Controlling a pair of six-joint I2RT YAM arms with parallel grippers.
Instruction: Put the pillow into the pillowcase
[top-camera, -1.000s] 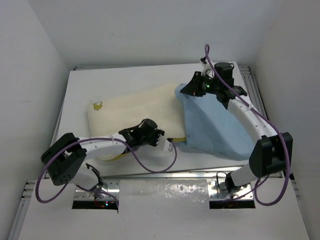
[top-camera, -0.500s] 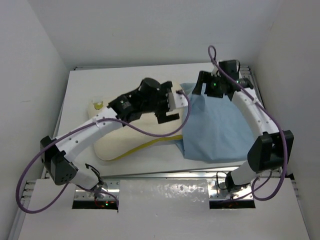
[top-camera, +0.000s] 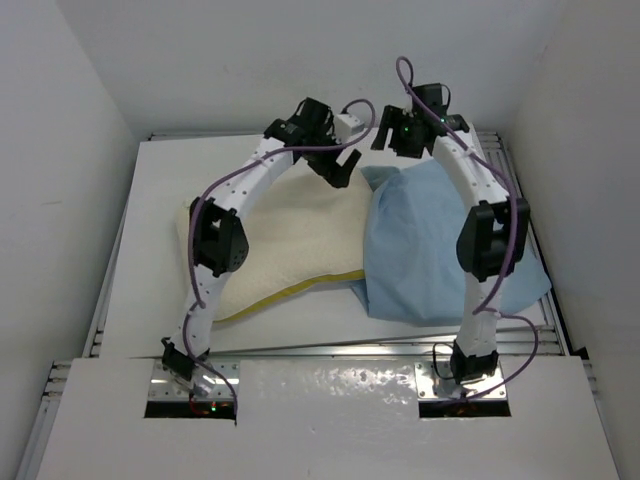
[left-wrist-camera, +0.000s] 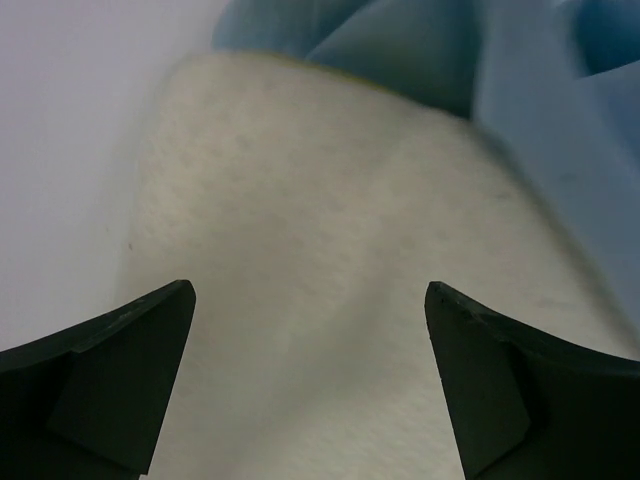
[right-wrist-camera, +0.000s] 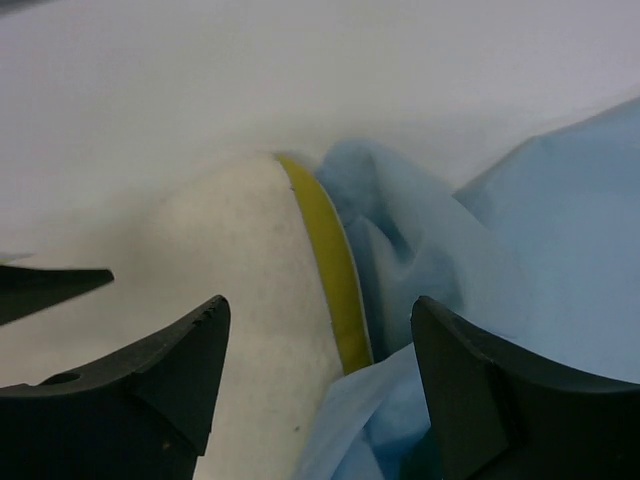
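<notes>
A second ago I had the left gripper (top-camera: 340, 168) clenched low at the near edge of the pillow (top-camera: 290, 235) and the right gripper (top-camera: 388, 138) holding the far corner of the pillowcase (top-camera: 430, 250) up off the table (top-camera: 150, 200). Both have since let go and swung to the far side. The left jaws now stand wide apart with nothing between them, hanging over the pillow's far right corner. The right jaws are parted and empty too, looking down at the same corner from the other side. With the lift gone, the blue case has slumped in loose folds on the right half of the table. The pillow lies left of it, its right end just tucked into the mouth and most of its cream top still bare. In the right wrist view I see the yellow band (right-wrist-camera: 325, 260) at that corner, with the blue fabric bunched right against it rather than drawn over it. I judge the near side done for now and the far side the next job: regrip the case's far lip and pull it along the pillow. The fabric is slack, so I may pinch only one layer.
</notes>
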